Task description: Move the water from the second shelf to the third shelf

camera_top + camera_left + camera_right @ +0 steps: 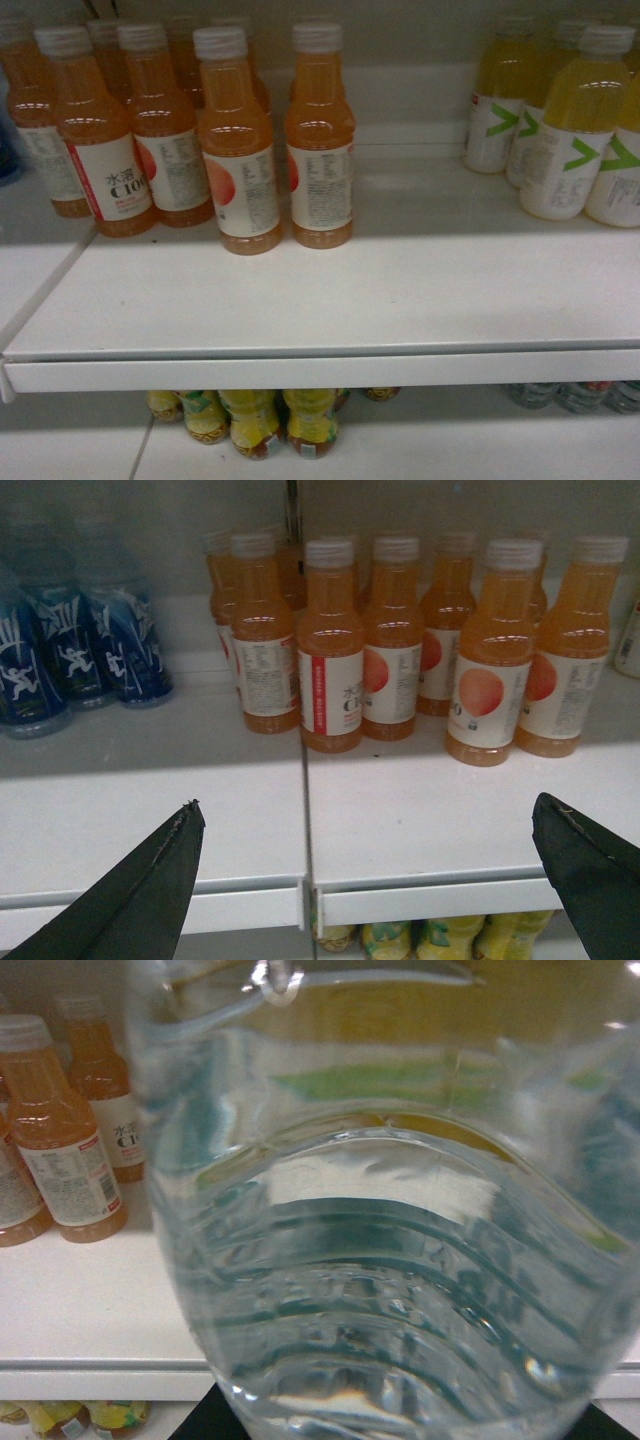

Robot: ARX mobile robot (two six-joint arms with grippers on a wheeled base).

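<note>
The water [380, 1260], a clear ribbed bottle, fills nearly the whole right wrist view, very close to the camera and in front of a white shelf [90, 1310]. My right gripper [400, 1426] is shut on it; only dark bits of its fingers [215, 1424] show at the bottom corners. My left gripper [365, 830] is open with nothing between its black fingertips [170, 865], hovering before the shelf's front edge [420, 900]. Neither gripper nor the water appears in the head view.
Orange drink bottles [235, 150] stand in rows at the shelf's back left, pale yellow bottles with green chevrons [575, 130] at the back right. Blue bottles [70, 650] stand further left. Below the shelf edge [320, 375] are yellow bottles [250, 420] and clear bottles [580, 395].
</note>
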